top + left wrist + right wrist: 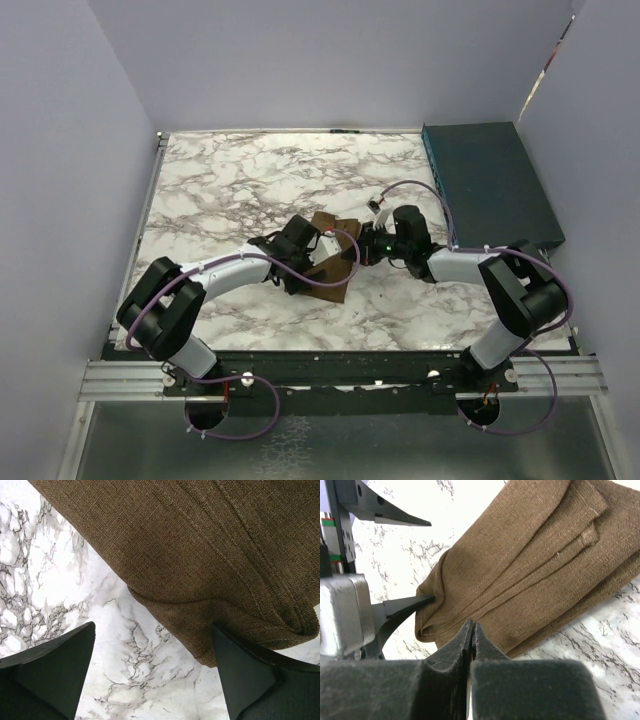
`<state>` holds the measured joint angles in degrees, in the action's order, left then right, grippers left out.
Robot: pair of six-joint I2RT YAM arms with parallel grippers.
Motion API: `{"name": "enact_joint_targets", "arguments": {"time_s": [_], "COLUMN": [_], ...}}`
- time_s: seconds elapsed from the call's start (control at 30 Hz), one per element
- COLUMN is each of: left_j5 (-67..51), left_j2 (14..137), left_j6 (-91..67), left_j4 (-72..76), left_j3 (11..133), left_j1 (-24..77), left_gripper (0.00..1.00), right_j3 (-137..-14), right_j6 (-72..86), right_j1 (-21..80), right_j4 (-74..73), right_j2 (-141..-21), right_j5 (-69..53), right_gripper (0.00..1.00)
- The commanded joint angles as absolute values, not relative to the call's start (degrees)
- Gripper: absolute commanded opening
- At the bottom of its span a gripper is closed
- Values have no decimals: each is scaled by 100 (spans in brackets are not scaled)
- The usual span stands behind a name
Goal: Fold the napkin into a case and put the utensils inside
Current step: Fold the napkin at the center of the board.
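The napkin [330, 278] lay near the middle of the marble table [230, 180], folded over on itself into several layers, with stitched hems running along its length. In the right wrist view the brown cloth [535, 565] stretched away as a layered band, its near end rounded into a soft fold. In the left wrist view the same cloth [200, 555] filled the upper part of the picture, one bunched corner hanging down toward the table.

The left gripper [152, 627] stood spread wide at that corner. Its right finger [240, 665] touched the edge of the cloth and the other sat over bare marble, well clear of the cloth. From the right wrist camera the left gripper [422, 560] showed as two dark pointed tips, the lower one pressed against the rounded end of the fold.

The right gripper [471, 626] had its fingers pressed together, the tips meeting at the near edge of the cloth. Whether a layer was caught between them could not be told.

From above, both arms crowded in over the cloth from either side and hid much of it, and a purple cable [352, 250] looped across its right part. A dark teal box [490, 185] lay flat at the far right of the table, well apart from the napkin.
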<state>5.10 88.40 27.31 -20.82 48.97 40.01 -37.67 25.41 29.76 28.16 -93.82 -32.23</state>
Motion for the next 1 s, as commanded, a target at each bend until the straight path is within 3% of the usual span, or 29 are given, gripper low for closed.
{"name": "enact_joint_targets", "arguments": {"time_s": [0.0,0.5,0.7,0.77,0.83,0.97], "left_j5": [914,1547,2956,2383,1624,1391], "left_j2": [8971,8208,8218,8178,8116,8443], "left_j6": [2904,2855,1643,2064,2457,2611], "left_j4": [-2088,-3247,-3275,-3343,-3367,-3396], "left_j3": [4649,6593,7610,7647,7372,6930], "left_j1": [4078,4074,4039,4034,4085,4286], "left_gripper": [99,99,99,99,99,99], "right_j3": [-3980,-4208,-4094,-4075,-4181,-4248], "right_j6": [2266,1507,1182,1287,1298,1155], "right_j1": [2979,2979,2979,2963,2911,2883], "right_j4": [2836,2149,1883,1923,1763,1316], "right_j2": [-9379,-8908,-8233,-8062,-8012,-7970], "right_j5": [-3149,-2759,-2170,-1936,-1892,-1646], "right_gripper": [3,4,6,14,12,15]}}
